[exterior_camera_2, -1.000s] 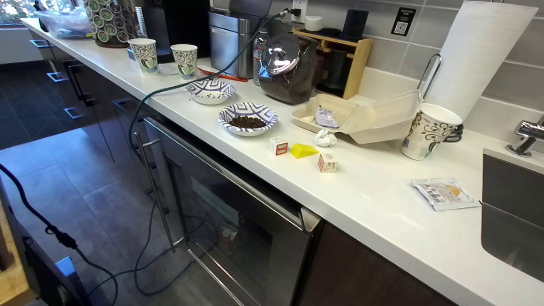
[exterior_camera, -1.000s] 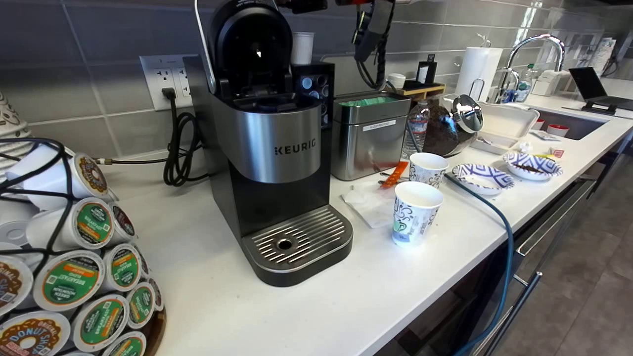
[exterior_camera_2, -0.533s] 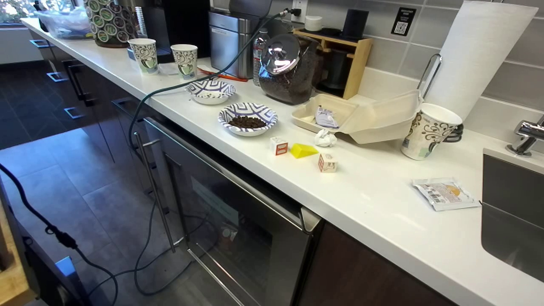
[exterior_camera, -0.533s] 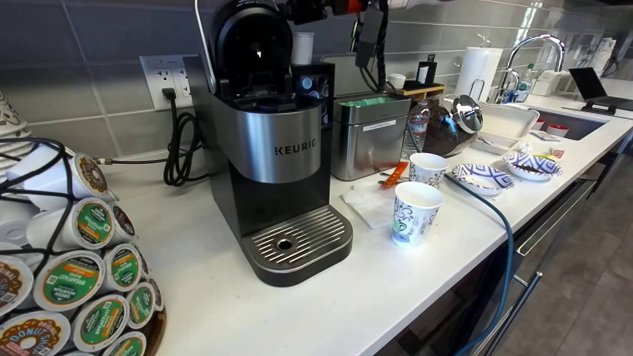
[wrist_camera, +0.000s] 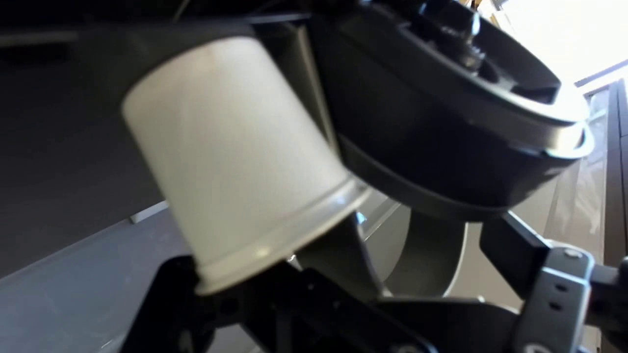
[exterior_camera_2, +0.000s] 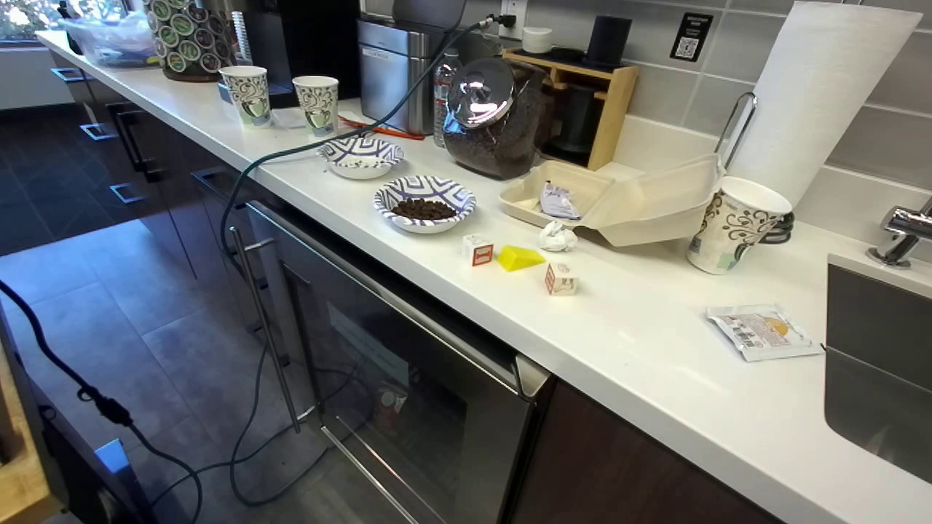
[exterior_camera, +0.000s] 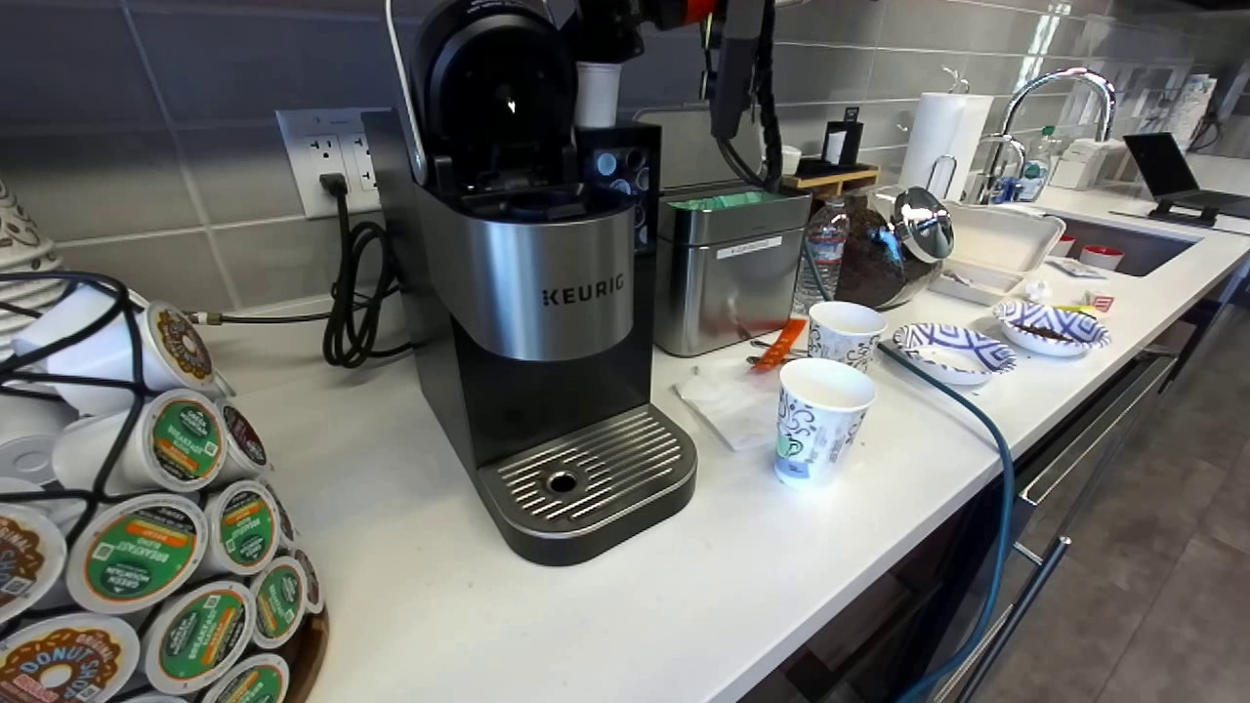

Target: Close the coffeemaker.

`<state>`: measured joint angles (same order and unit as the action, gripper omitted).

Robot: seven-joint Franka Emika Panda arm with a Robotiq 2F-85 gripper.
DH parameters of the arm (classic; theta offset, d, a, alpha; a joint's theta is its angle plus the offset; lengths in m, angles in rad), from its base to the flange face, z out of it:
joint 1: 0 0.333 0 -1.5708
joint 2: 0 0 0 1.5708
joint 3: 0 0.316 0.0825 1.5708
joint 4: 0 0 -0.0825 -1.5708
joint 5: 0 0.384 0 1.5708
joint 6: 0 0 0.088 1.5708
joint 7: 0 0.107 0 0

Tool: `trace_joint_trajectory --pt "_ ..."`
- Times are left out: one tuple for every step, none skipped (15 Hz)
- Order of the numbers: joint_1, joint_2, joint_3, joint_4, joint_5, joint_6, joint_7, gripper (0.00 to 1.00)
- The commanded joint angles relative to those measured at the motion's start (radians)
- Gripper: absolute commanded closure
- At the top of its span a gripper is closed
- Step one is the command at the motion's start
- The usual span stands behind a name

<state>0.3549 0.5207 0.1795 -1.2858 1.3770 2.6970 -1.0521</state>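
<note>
The coffeemaker [exterior_camera: 547, 283] stands on the counter, black with a brushed-silver front. Its black lid [exterior_camera: 493, 88] is raised, and the silver handle [exterior_camera: 400, 88] stands up beside it. Its dark side shows in an exterior view [exterior_camera_2: 320, 51]. My gripper [exterior_camera: 601, 34] is at the lid's right edge in an exterior view, just above a white cup [exterior_camera: 598, 95]. In the wrist view the gripper [wrist_camera: 353, 260] has its fingers wide apart with nothing held. A dark rounded part with a silver rim [wrist_camera: 441, 122], apparently the lid, is ahead. The cup [wrist_camera: 235, 162] is close to one finger.
The coffeemaker's black button panel is under the white cup. A steel bin [exterior_camera: 732, 268] is to its right. Paper cups [exterior_camera: 820, 420] stand in front. A pod rack [exterior_camera: 146, 508] is on the left. A blue-green cable [exterior_camera: 977, 430] crosses the counter edge.
In an exterior view my gripper has moved down beside the raised lid, towards the white cup, and now points more downward. The lid and coffeemaker have not moved.
</note>
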Motion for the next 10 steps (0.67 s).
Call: trace_joint_trajectory --pt "-0.009 -0.042 -0.013 -0.026 -0.046 -0.106 0.166 0.00" --pt "-0.014 -0.048 -0.017 -0.028 -0.052 -0.128 0.200 0.00" --pt "-0.018 -0.051 -0.021 -0.026 -0.059 -0.153 0.233 0.00" --pt "-0.020 -0.056 -0.027 -0.027 -0.069 -0.172 0.266 0.00" --pt "-0.022 -0.063 -0.034 -0.031 -0.083 -0.196 0.298 0.00" --pt "-0.024 -0.068 -0.039 -0.032 -0.092 -0.220 0.327 0.00" --pt "-0.025 -0.074 -0.043 -0.034 -0.101 -0.245 0.355 0.00" --pt "-0.027 -0.082 -0.047 -0.039 -0.111 -0.268 0.380 0.00" --pt "-0.027 -0.089 -0.050 -0.045 -0.122 -0.287 0.402 0.00" --pt "-0.026 -0.102 -0.054 -0.060 -0.135 -0.309 0.423 0.00"
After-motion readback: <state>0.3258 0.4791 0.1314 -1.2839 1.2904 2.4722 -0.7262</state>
